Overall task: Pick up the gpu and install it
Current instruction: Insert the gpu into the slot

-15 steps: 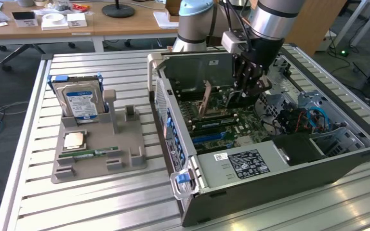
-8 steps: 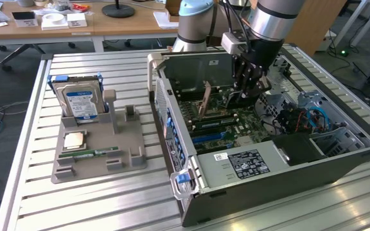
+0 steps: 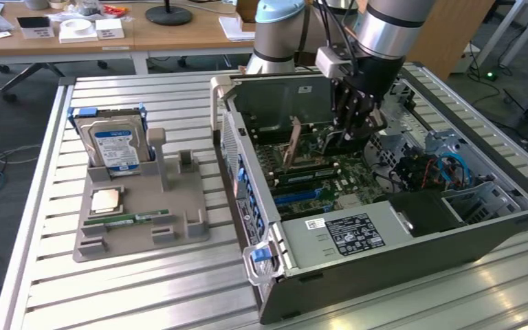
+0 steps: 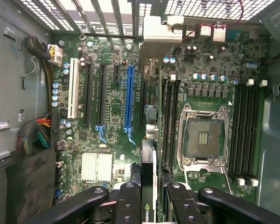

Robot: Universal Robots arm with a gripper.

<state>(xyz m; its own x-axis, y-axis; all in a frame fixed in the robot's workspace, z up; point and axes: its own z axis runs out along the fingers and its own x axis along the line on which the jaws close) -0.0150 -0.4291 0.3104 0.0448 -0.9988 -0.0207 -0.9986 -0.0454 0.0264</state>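
Note:
The gpu (image 3: 293,143) stands on edge inside the open computer case (image 3: 447,227), its black edge up, over the motherboard. My gripper (image 3: 345,141) reaches down into the case and is shut on the gpu. In the wrist view the card (image 4: 149,158) runs edge-on between the two black fingers (image 4: 128,200) toward its silver bracket (image 4: 161,30) at the slotted rear wall. It lines up with a black slot just beside the long blue slot (image 4: 129,98). Whether its connector sits in the slot I cannot tell.
On the slatted table, a grey holder tray (image 3: 181,230) at the exterior view's left carries a blue-labelled hard drive (image 3: 113,148), a processor chip (image 3: 106,199) and a green memory stick (image 3: 140,218). The bare processor socket (image 4: 203,137), memory slots and cable bundles (image 4: 35,135) flank the card.

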